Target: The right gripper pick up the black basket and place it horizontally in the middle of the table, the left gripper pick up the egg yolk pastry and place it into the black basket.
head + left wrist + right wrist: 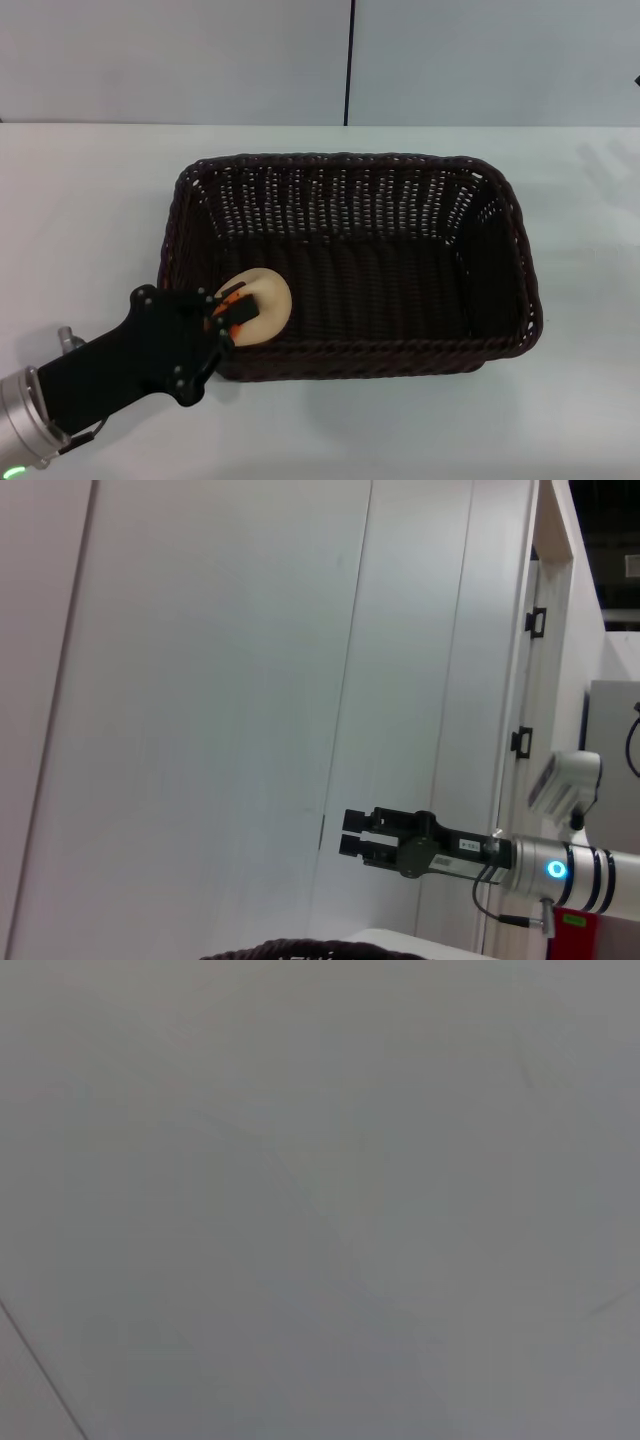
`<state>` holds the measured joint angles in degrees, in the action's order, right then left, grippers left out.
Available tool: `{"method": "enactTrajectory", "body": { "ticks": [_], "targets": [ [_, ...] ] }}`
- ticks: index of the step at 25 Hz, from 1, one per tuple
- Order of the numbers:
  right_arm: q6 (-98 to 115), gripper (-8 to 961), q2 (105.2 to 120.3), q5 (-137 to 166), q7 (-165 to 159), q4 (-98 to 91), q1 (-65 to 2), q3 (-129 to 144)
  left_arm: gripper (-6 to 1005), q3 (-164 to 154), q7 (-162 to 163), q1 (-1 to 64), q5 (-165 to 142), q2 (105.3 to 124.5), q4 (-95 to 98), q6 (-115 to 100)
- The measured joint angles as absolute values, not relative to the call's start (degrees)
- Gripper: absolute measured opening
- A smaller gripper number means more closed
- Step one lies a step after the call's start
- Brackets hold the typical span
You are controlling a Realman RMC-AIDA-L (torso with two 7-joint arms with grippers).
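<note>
The left gripper (232, 312) is clamped on the egg yolk pastry (262, 305), holding it over the black basket's (350, 262) near-left corner. The basket lies lengthwise mid-table (90, 210). In the left wrist view the right gripper (352, 846) hovers unclenched by the wall panels (200, 700).

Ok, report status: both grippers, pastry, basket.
Left gripper shut on egg yolk pastry over black basket, near-left corner. Right gripper parked off to the side. Nothing in the way.
</note>
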<state>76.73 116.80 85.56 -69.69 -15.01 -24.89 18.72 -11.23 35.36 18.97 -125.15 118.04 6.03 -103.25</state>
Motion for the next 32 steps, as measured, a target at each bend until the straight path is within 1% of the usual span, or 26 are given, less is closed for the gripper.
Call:
{"method": "enactTrajectory", "body": {
  "ticks": [15, 20, 23, 32],
  "targets": [
    [76.7, 589, 116.89, 85.6, -69.7, -14.4, -25.5, 18.5, 126, 0.8, 35.0, 21.6, -124.5, 118.35, 3.6, -98.9],
    [76.6, 589, 116.95, 85.5, -69.7, -14.3, -25.1, 18.2, 182, 3.4, 35.3, 21.2, -124.4, 118.36, 3.3, -99.3],
    [76.6, 589, 117.07, 85.4, -69.7, -14.3, -25.0, 18.0, 378, 9.8, 35.1, 19.5, -124.4, 118.26, 2.3, -100.0],
    [76.8, 589, 117.38, 81.3, -69.7, -14.9, -23.4, 17.7, 542, 33.2, 35.4, 11.2, -124.3, 118.18, -1.8, -101.7]
  ]
}}
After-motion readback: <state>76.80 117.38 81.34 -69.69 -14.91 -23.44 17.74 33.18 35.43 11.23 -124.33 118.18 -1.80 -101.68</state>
